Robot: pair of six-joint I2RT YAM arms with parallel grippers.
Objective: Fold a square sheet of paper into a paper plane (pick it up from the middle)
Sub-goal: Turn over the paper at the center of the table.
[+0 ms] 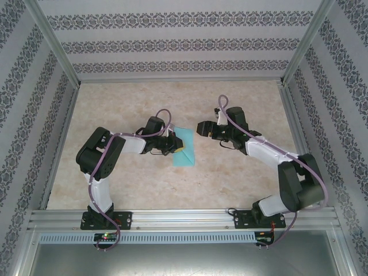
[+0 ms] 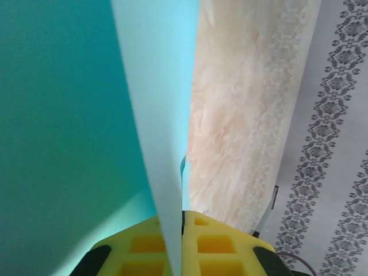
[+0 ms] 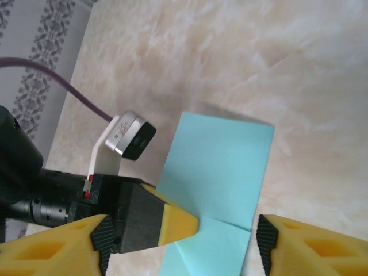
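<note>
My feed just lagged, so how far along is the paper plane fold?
Done: the turquoise paper looks folded once, into a rectangle rather than a square. In hand: the left end effector is shut on a flap of it, while the right end effector hangs open, holding nothing. Left: no nose point or wings show, so most folds remain.

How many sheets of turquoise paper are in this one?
1. The folded turquoise sheet is on the table, a flap of it pinched between the fingers of the left gripper; the right gripper stands open just to its right. Another could hide underneath it.
</note>
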